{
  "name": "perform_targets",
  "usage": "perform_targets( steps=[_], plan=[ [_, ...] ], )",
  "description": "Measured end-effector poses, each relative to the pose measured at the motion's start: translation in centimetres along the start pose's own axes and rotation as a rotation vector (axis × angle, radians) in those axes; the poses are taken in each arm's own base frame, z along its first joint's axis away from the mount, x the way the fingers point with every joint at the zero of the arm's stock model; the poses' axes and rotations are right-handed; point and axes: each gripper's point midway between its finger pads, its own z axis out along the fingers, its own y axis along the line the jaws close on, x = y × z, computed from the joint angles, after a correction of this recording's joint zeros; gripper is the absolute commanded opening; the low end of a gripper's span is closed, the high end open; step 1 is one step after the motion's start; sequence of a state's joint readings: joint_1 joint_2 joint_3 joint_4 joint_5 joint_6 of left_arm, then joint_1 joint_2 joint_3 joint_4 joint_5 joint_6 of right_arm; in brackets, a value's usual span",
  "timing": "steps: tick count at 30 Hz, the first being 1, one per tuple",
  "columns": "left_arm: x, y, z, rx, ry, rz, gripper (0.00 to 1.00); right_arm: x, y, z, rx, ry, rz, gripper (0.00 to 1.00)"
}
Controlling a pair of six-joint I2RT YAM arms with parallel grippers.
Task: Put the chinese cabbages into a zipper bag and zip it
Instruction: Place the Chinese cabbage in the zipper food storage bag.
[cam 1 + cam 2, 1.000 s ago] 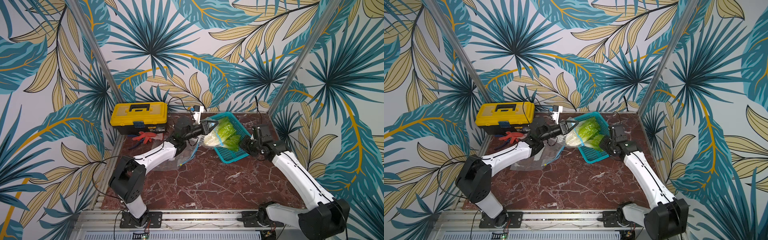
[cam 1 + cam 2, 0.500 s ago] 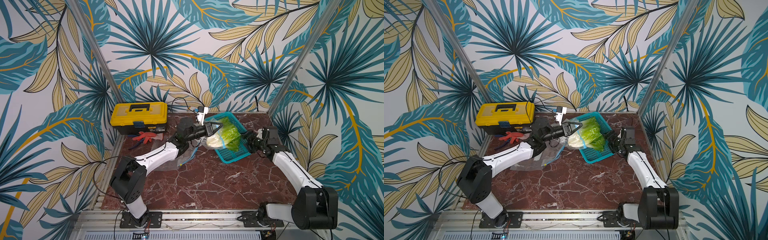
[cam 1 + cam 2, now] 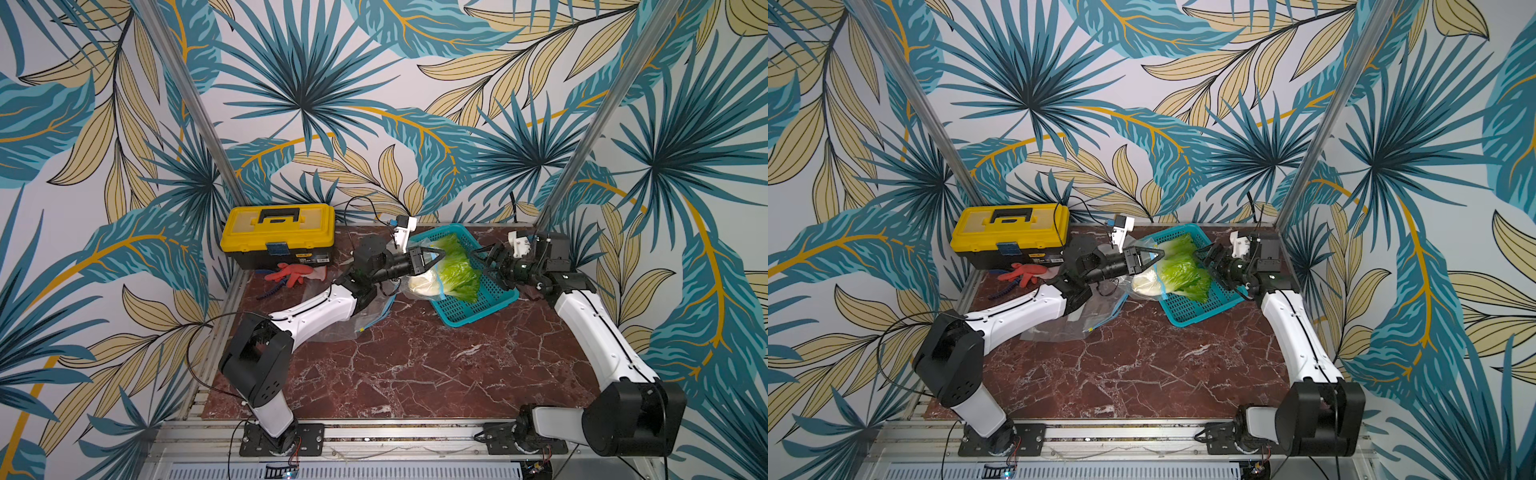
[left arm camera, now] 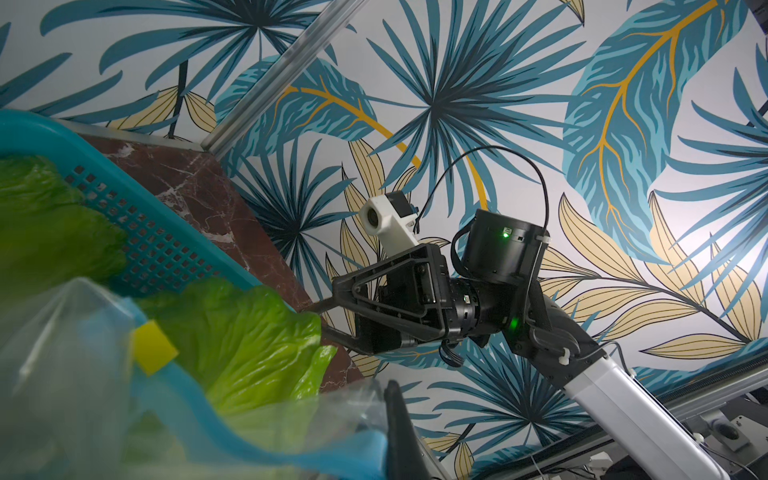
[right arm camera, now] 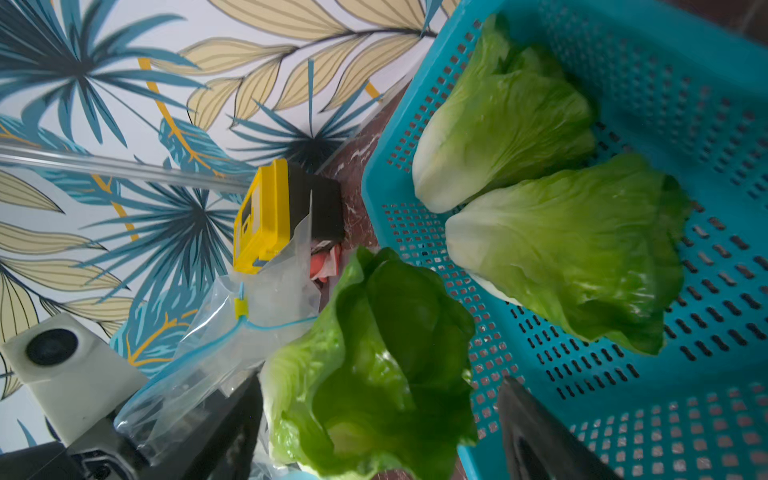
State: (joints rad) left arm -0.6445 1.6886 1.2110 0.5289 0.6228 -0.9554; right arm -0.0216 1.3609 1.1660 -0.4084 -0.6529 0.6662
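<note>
Since one second ago, the right end effector (image 3: 487,261) has drawn back from the cabbage and released. Its jaws are spread wide and grasp nothing. The left end effector (image 3: 440,253) is clenched on the rim of the zipper bag (image 5: 257,332). One chinese cabbage (image 5: 374,353) sits base-first in the bag mouth, leaves protruding. A second head (image 5: 503,120) and a third head (image 5: 573,253) lie in the basket (image 5: 665,415). The left arm hides part of the bag on the surface (image 3: 415,365).

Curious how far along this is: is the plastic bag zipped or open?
Open: the mouth of the bag gapes around a cabbage whose leaves stick out.
</note>
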Motion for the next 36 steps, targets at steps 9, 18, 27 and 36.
perform_targets(
  steps=[9,18,27,36],
  plan=[
    [0.9,1.3,-0.3,-0.038,0.049,-0.036,0.01,4.9,0.7,2.9,-0.062,0.216,-0.086,0.75],
    [1.0,2.0,-0.6,-0.057,0.065,-0.057,0.00,8.8,-0.6,3.9,-0.097,0.307,-0.050,0.33],
    [2.8,4.0,-1.1,-0.167,0.152,-0.051,0.07,9.2,0.8,5.9,-0.213,0.248,0.073,0.00],
    [3.3,3.4,-4.3,-0.360,0.273,0.099,0.15,9.1,4.5,5.3,-0.334,0.176,0.202,0.00]
  ],
)
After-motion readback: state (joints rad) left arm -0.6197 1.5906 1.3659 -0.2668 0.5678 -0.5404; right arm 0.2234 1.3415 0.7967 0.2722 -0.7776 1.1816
